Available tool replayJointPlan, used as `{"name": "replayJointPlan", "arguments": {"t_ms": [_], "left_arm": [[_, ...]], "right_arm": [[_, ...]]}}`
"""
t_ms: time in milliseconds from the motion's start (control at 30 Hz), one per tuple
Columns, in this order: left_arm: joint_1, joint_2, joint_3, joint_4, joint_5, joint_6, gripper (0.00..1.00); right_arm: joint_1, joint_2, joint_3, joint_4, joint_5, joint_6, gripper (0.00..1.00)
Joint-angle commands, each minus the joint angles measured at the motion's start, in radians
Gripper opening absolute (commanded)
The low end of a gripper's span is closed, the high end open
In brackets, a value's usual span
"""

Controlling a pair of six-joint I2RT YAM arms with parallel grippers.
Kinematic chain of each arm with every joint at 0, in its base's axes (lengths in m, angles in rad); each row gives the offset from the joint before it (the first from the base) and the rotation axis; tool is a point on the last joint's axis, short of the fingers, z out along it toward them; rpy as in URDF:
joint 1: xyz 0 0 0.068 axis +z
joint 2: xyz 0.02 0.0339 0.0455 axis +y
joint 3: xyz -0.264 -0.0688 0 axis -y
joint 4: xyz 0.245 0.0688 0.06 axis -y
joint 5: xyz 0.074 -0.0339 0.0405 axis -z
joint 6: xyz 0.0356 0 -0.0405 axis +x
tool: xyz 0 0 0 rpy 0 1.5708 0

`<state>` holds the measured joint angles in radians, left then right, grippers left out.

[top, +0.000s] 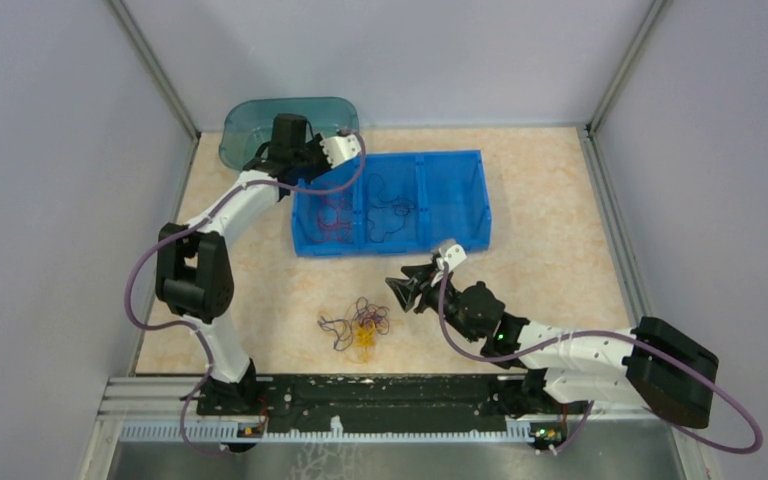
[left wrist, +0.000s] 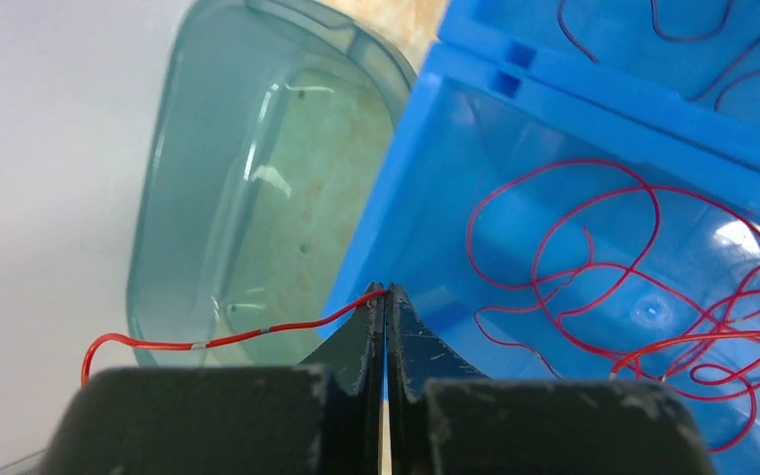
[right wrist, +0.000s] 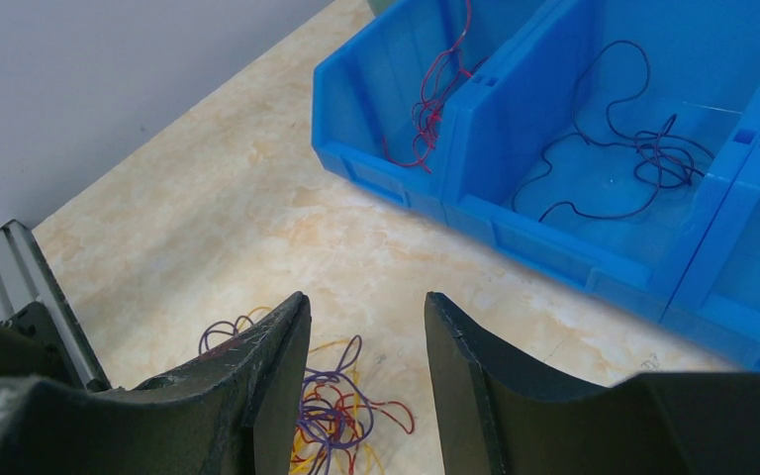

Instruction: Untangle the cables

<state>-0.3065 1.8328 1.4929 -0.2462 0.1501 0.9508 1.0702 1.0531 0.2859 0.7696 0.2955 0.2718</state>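
Our left gripper [left wrist: 387,294] is pinched shut on one red cable [left wrist: 257,333]. The tips hold it near one end. The rest of it hangs out to the gripper's left, over a see-through green tub [left wrist: 257,198]. Just to the gripper's right is the blue bin [left wrist: 406,228]. More red cables [left wrist: 643,287] lie in it in loose loops.

Our right gripper [right wrist: 366,302] has its fingers apart and holds nothing. Right under it, a bit toward its left finger, the clump of cables [right wrist: 332,416] sits on the table [right wrist: 257,218]. Purple, red and yellow ones are curled into each other. Ahead of this gripper, in the next part of the bin, lie some dark cables [right wrist: 633,148].

We think these cables are very light, thin and bendy. They likely will not break, but one could slip out of a soft pinch. They look springy, so they may curl back up. If we pull one fast, the whole clump may come along with it.

So we would grab a loose end or a loop that sticks out of the clump. We would not grab the middle, where many cross. We would pinch hard with the very tips and pull slowly.
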Motion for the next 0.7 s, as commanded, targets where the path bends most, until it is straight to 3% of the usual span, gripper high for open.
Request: {"name": "replayJointPlan", "arguments": {"t_ms": [0, 367, 567, 667], "left_arm": [[0.001, -0.018, -0.074, 0.060, -0.033, 0.037, 0.01], [-0.019, -0.030, -0.184, 0.052, 0.019, 0.003, 0.03], [-0.018, 0.014, -0.125, 0.019, 0.031, -0.040, 0.17], [-0.017, 0.031, -0.047, -0.019, 0.045, -0.067, 0.40]], "right_arm": [[-0.008, -0.032, 0.002, 0.019, 0.018, 0.003, 0.47], [-0.015, -0.048, 0.017, -0.023, 0.021, 0.015, 0.46], [-0.014, -0.058, 0.024, -0.044, 0.025, 0.020, 0.46], [-0.016, -0.068, 0.024, -0.057, 0.030, 0.020, 0.46]]}}
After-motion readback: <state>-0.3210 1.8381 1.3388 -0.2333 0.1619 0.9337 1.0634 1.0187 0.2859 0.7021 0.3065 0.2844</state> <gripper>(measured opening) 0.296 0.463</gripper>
